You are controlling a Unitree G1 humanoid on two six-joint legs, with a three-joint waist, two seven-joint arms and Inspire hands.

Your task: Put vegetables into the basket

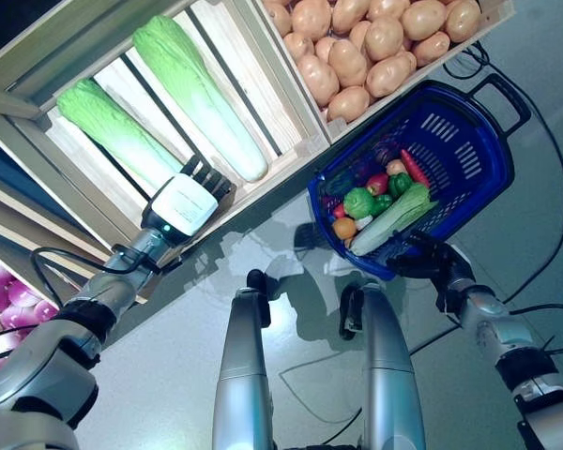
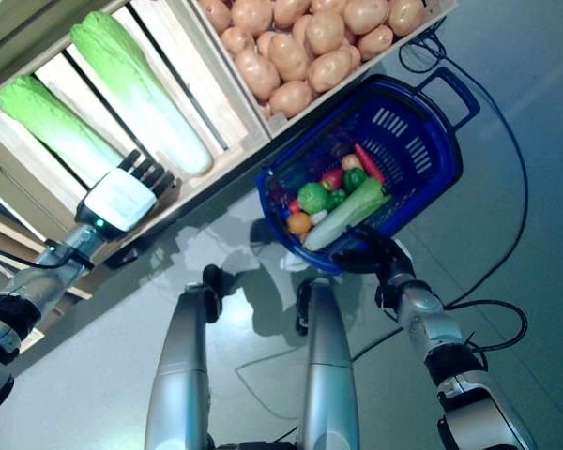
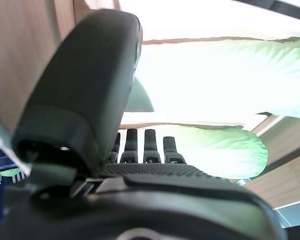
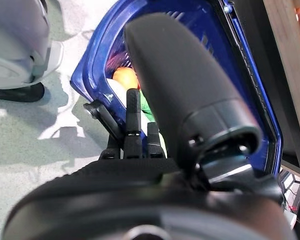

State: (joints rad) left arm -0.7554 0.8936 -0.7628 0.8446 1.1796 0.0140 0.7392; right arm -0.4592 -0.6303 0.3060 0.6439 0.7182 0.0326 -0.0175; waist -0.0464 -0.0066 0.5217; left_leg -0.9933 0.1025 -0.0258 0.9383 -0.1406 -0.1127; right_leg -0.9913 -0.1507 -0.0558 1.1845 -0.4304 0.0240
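The blue basket (image 1: 469,159) stands on the floor beside the wooden stand. In it lie a long pale-green cabbage (image 1: 394,217), a green pepper (image 1: 358,202), an orange round vegetable (image 1: 344,228), a red chilli (image 1: 414,167) and other small ones. My left hand (image 1: 190,195) is at the front edge of the crate, fingers straight, reaching toward two long green-white cabbages (image 1: 202,89); its wrist view shows them (image 3: 215,145) just past the fingers. My right hand (image 1: 430,258) waits by the basket's near rim (image 4: 97,75), fingers straight.
The slatted wooden crate (image 1: 291,112) holds the cabbages; another crate of potatoes (image 1: 357,47) sits above the basket. A black cable (image 1: 554,169) loops on the grey floor right of the basket.
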